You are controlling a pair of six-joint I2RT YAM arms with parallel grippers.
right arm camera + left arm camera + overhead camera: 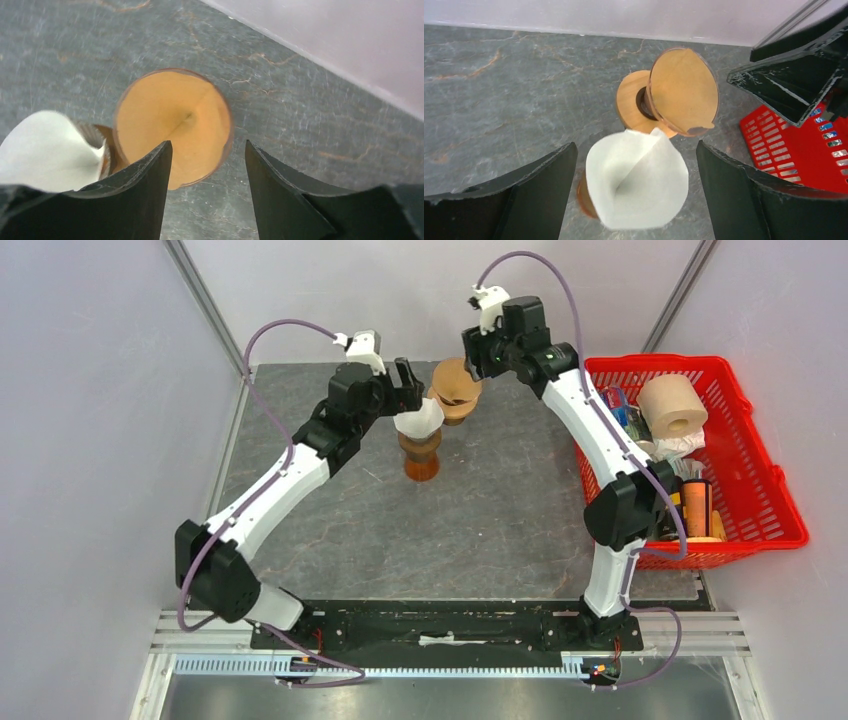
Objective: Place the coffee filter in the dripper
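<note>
The left fingers (524, 195) stand wide apart on either side of the white coffee filter (636, 182), not touching it. It sits lower centre, apparently atop the amber dripper (583, 197). The right fingers (130, 200), also apart, hang over a second dripper (172, 122), farther off.

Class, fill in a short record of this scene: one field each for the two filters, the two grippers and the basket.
white filter: sits atop the nearer dripper, between the left jaws, untouched
brown filter: lines the farther dripper
left gripper: open, astride the white filter
right gripper: open, above the brown filter, holding nothing
red basket: at the table's right, holding assorted items
</note>
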